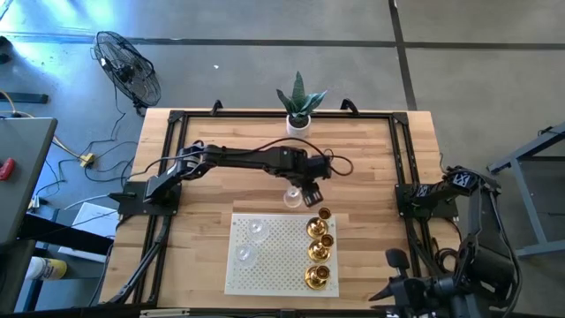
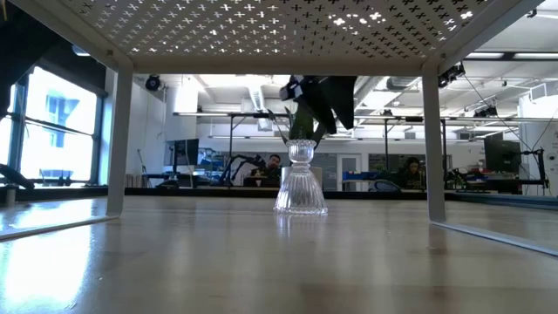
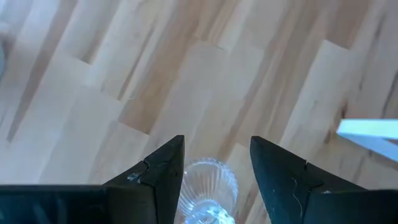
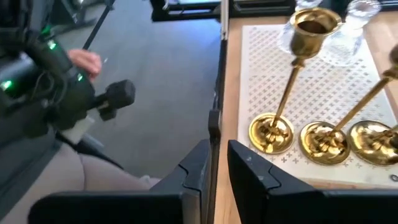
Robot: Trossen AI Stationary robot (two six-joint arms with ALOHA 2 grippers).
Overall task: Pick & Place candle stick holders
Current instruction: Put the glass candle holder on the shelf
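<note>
A clear glass candle stick holder point(image 2: 301, 187) stands upright on its flared base on the wooden table point(image 1: 371, 159), just beyond the white perforated stand point(image 1: 282, 265). My left gripper point(image 3: 217, 180) is open above it, pointing down, with both fingers still clear of its top. Two more glass holders point(image 1: 256, 229) and three gold brass holders point(image 1: 319, 252) stand on the stand. My right gripper point(image 4: 217, 180) is shut and empty, off the table's right near corner. My left gripper comes at the glass holder from above, its fingers point(image 3: 165, 177) still above and to one side of the holder's top point(image 2: 301, 150). Neither finger touches the glass. The holder stands upright with its base on the table.
A white pot with a green plant point(image 1: 300, 104) stands at the table's far edge. The stand's legs point(image 2: 433, 139) rest on the table near the glass holder. A black frame point(image 1: 397, 150) runs around the table. A fan point(image 1: 128, 66) stands on the floor at the far left.
</note>
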